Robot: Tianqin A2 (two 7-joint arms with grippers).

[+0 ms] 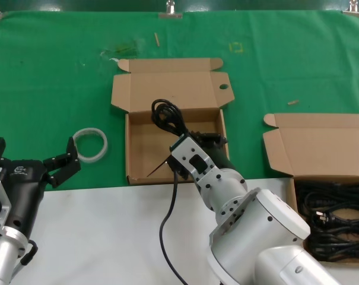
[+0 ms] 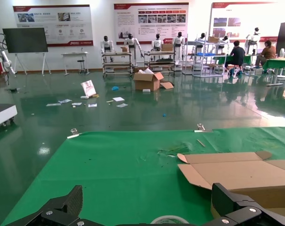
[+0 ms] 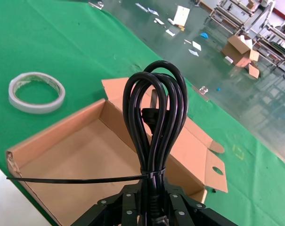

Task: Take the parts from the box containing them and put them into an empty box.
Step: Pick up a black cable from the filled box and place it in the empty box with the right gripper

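Right claw (image 1: 180, 138) over the empty box (image 1: 137, 155), shut tight on a bundle of black cord (image 1: 167, 114), also seen close up (image 3: 154, 136). Loops sticking up out of the fingers, a thin black zip tie (image 3: 71, 180) around the bundle with its tail poking out sideways. Nothing else in that box; lid open at the back, small round hole (image 1: 223, 86) in one flap. White tape ring (image 1: 90, 144) on the green cloth (image 1: 48, 77) just beside that box, between it and the left claw (image 1: 34, 163). Left claw wide open, holding nothing, waiting low near the white table edge (image 1: 108, 231). More cords (image 1: 333, 222) piled in the full box (image 1: 315, 145) off to the right, well apart.
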